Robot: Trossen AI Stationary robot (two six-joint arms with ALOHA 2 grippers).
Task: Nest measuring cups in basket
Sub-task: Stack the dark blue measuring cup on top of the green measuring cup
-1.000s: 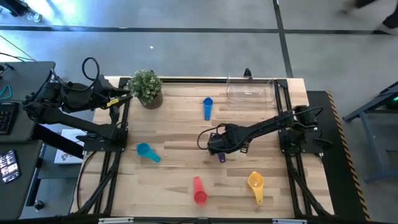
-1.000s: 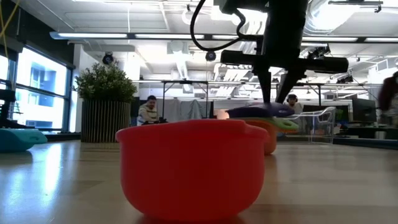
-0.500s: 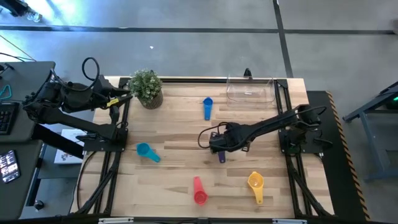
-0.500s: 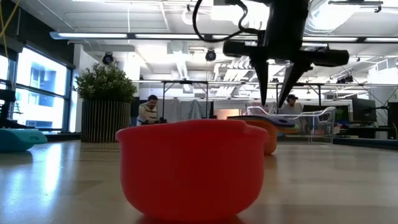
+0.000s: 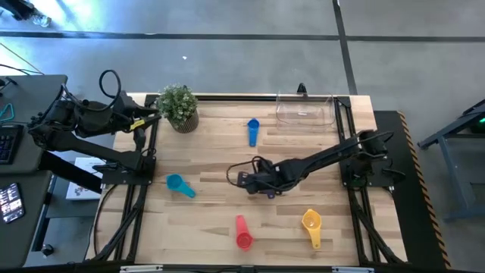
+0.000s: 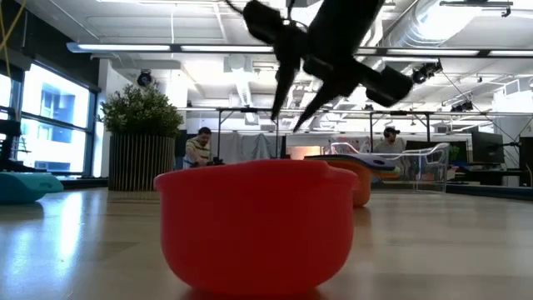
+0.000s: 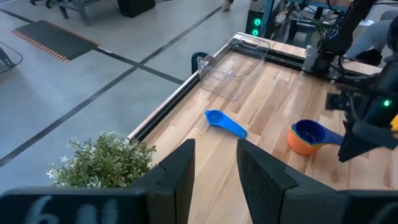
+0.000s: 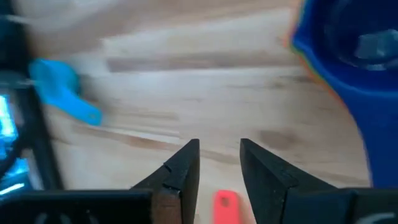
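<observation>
the right hand [image 5: 244, 180] hangs over the middle of the wooden table [image 5: 220, 152], its two fingers [image 8: 180, 168] a little apart with nothing between them. just behind it, toward its own arm, sits a nested stack of cups [image 7: 309, 137], a dark blue cup inside an orange one, mostly hidden under the arm in the high view. the teal measuring cup [image 5: 179, 184] lies off to the far side of this hand, nearer the left arm's side. the red-pink measuring cup [image 5: 242, 232] lies near the table's front edge just below this hand, and the yellow measuring cup [image 5: 312, 224] sits further along that edge. the blue measuring cup [image 5: 253, 130] lies beyond this hand toward the back edge, near the clear basket [image 5: 305, 111] in the back corner. the left hand [image 7: 214, 171] waits off the table's edge beside the potted plant [image 5: 179, 106], fingers spread with nothing held.
</observation>
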